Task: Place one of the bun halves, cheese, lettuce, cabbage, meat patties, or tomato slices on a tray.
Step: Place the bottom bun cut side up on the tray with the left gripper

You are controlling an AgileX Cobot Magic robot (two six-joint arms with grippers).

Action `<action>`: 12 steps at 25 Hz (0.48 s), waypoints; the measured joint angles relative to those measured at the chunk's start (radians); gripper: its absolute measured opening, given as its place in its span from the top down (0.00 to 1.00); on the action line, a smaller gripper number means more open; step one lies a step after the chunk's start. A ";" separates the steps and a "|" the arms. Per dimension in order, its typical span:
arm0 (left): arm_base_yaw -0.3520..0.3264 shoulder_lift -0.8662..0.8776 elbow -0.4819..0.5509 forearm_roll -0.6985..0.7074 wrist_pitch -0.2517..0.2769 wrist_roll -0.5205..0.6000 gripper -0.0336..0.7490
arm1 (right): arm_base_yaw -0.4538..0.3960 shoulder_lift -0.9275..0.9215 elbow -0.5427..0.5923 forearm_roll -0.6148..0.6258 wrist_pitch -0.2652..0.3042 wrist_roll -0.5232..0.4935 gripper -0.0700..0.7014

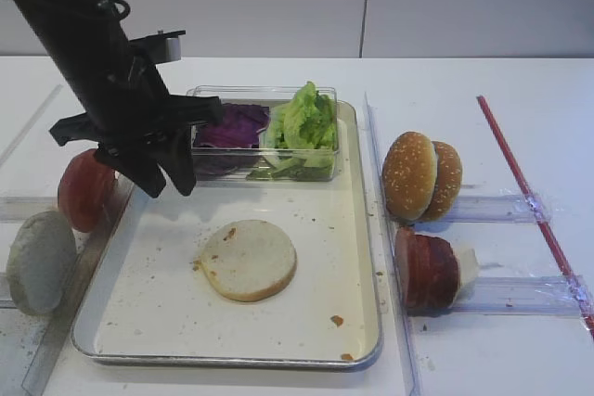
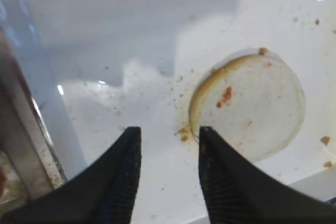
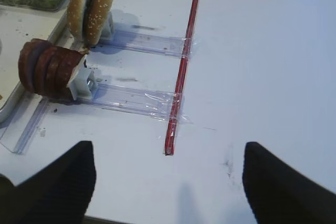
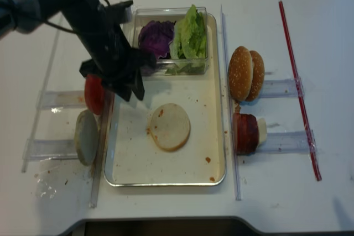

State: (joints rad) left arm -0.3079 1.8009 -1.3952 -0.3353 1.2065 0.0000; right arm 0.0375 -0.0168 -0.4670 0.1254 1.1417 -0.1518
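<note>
Bun half (image 1: 248,260) lying flat, cut face up, near the middle of the tray (image 1: 367,229), a little toward its front edge; looks placed, judging by how squarely it rests on the cream floor among crumbs; left hand (image 1: 160,178) up over the tray's rear left corner, fingers (image 2: 223,179) spread and empty, nothing between them in the left wrist view; bun half off to the hand's right and forward, clear of it, not touching; reads as a release with the hand lifted away. Clear box (image 1: 264,134) at the tray's rear edge holding purple cabbage (image 1: 235,125) beside lettuce (image 1: 306,118), kept together so leaves do not scatter; tomato slices (image 1: 85,189) and a pale bun stack (image 1: 39,260) standing on edge in a rack off the tray's left edge; sesame buns (image 1: 422,176) and meat patties (image 1: 427,271) racked likewise off its right edge, upright for easy pinching, probably. Right hand (image 3: 168,182) well above bare tabletop (image 3: 262,51) near the red strip (image 3: 184,61), fingers wide apart, holding nothing.
</note>
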 joint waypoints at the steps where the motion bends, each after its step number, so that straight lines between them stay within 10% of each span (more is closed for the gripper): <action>1: -0.008 0.000 -0.016 0.017 0.000 -0.016 0.62 | 0.000 0.000 0.000 0.000 0.000 0.000 0.15; 12: -0.088 -0.018 -0.051 0.110 0.009 -0.100 0.62 | 0.000 0.000 0.000 0.000 0.000 0.000 0.15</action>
State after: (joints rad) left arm -0.3963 1.7833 -1.4465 -0.2250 1.2154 -0.0997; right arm 0.0375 -0.0168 -0.4670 0.1254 1.1417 -0.1518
